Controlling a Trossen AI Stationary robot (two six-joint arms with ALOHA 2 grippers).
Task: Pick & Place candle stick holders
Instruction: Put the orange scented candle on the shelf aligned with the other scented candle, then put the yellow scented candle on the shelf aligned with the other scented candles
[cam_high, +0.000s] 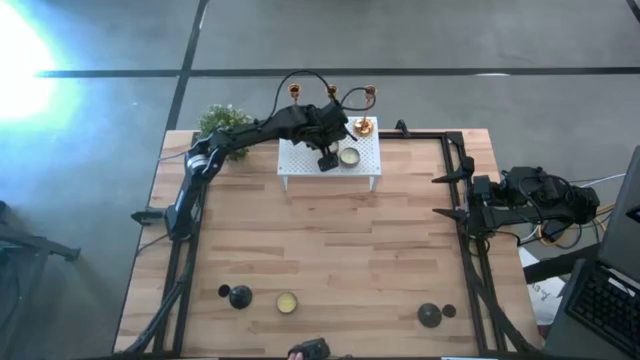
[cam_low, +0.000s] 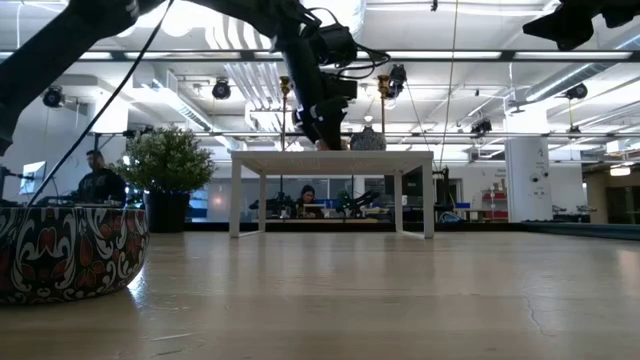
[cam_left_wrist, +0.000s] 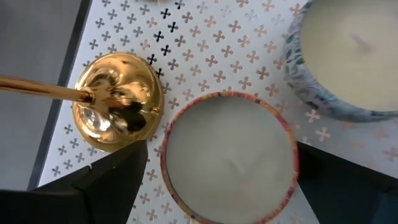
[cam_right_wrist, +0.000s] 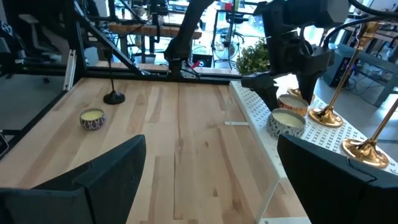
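Note:
Three gold candlesticks stand by their round bases on the white perforated rack (cam_high: 300, 165); their cup tops (cam_high: 333, 92) show beyond its far edge, and one base (cam_left_wrist: 118, 99) shows in the left wrist view. My left gripper (cam_high: 328, 160) is open over the rack. Its fingers stand on either side of a red-rimmed candle tin (cam_left_wrist: 230, 155), right beside that gold base. Two black dome-based holders (cam_high: 240, 296) (cam_high: 430, 316) stand near the table's near edge. My right gripper (cam_right_wrist: 211, 168) is open and empty at the table's right edge.
A blue-patterned candle tin (cam_left_wrist: 348, 56) sits on the rack next to the red-rimmed one. Another tin (cam_high: 286, 303) stands near the left black holder. A potted plant (cam_high: 222, 122) stands at the far left corner. The middle of the table (cam_high: 330, 240) is bare wood.

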